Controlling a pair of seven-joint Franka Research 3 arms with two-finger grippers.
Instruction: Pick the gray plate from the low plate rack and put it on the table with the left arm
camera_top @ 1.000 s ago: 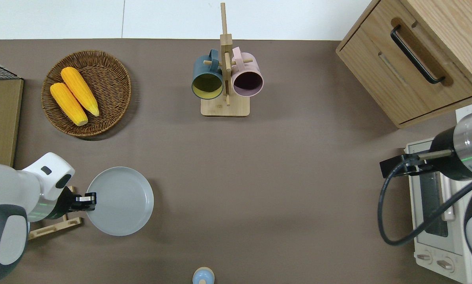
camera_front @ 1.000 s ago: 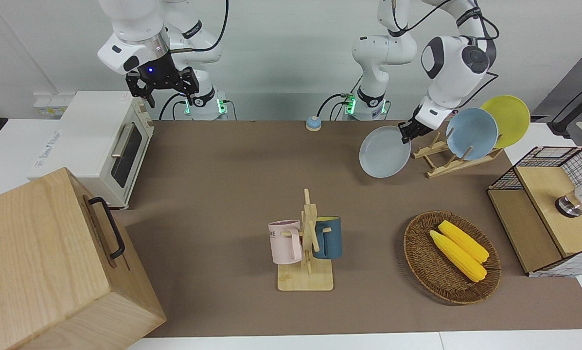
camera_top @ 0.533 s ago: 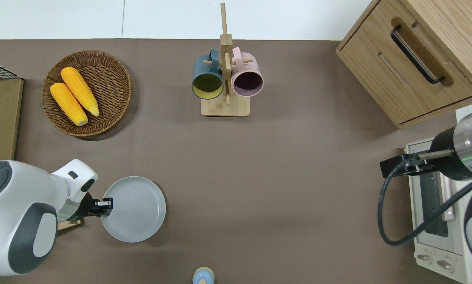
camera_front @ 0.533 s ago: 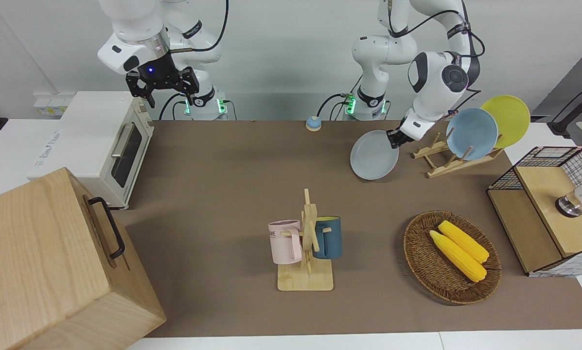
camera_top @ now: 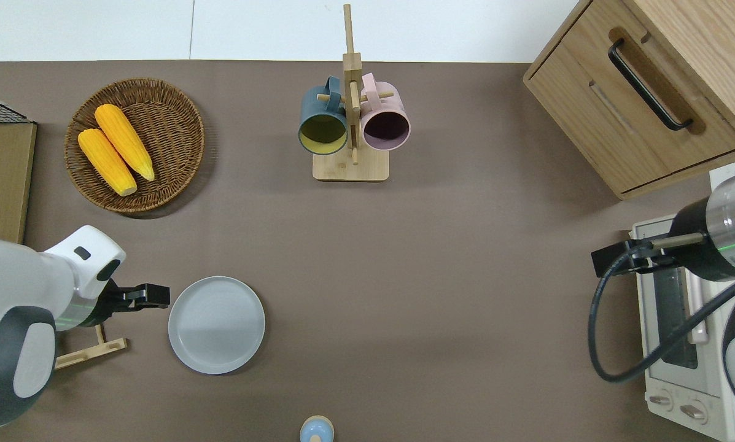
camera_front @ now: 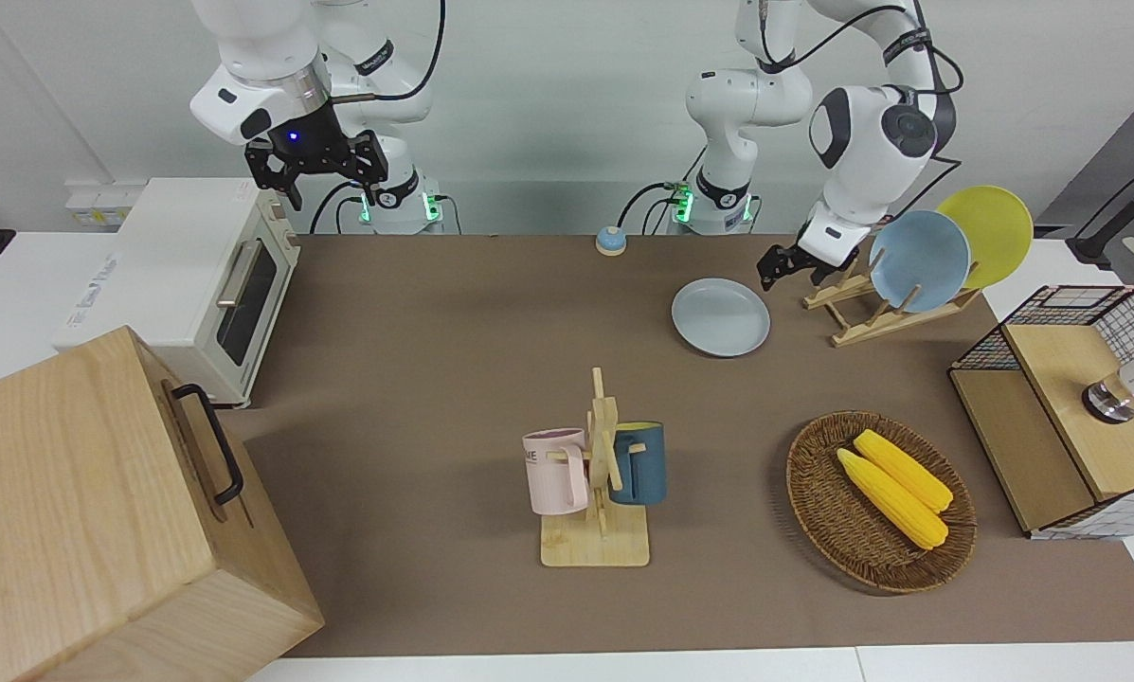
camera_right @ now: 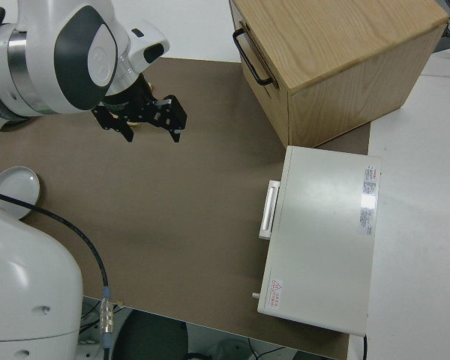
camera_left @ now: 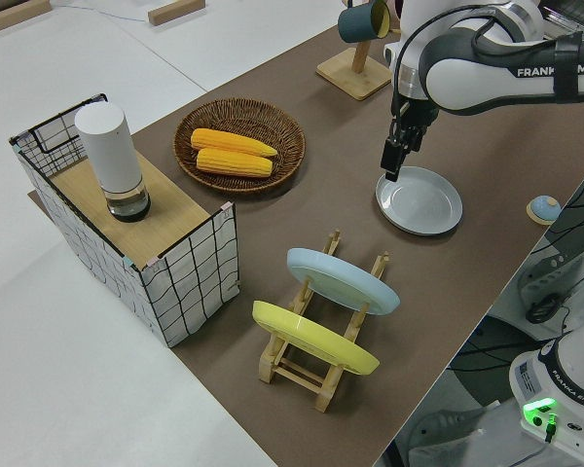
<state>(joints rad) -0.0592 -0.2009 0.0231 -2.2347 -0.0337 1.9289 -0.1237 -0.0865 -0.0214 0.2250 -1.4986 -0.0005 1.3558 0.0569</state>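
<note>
dropped flat onto counter [camera_top: 404, 258]: gray plate [camera_top: 216, 324]. left pincer [camera_top: 156, 296] open, empty, just beside rim, toward rack [camera_front: 860, 313] end.

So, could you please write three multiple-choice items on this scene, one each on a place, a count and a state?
1. Where is the gray plate?
A. Flat on the table, beside the low plate rack
B. In the wicker basket
C. On the toaster oven

2. How many plates stand in the low plate rack?
A. None
B. Two
C. Four

3. What is the left hand doing?
A. Gripping the gray plate
B. Holding a mug
C. Open and holding nothing, just clear of the gray plate's rim

Answers: 1 A, the overhead view shows it lying on bare tabletop. 2 B, the sky-blue plate and the yellow plate. 3 C, a gap separates it from the rim.
</note>
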